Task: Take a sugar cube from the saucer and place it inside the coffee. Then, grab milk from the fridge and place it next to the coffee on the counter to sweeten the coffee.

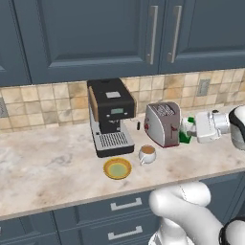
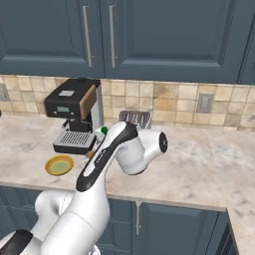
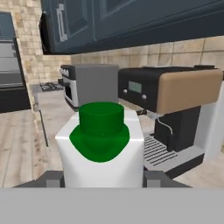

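Beige marbled stone forms the bench (image 1: pixel 43 162) we work over, with dark blue cabinets (image 1: pixel 95 33) above it and a tan tiled wall (image 1: pixel 43 103) behind. On the bench we see a black coffee machine (image 1: pixel 111 115) and just to its right a silver toaster (image 1: pixel 162 123). In front of them stands the white cup of coffee (image 1: pixel 147 153), brown liquid showing inside, and just left of it sits the yellow saucer (image 1: pixel 117 168), close to the cup but apart from it. We cannot make out a sugar cube on the saucer or in the cup.

Our arm reaches in from the right, level with the toaster. Our pincer (image 1: pixel 187 128) is closed around the milk (image 1: pixel 185 130), a white carton with green on it, held above the bench just right of the toaster. From the hand camera we look down onto the carton's green cap (image 3: pixel 101 118) and white shoulders, with a dark fingertip (image 3: pixel 52 178) pressed against each side, and a grey appliance and the coffee machine beyond it.
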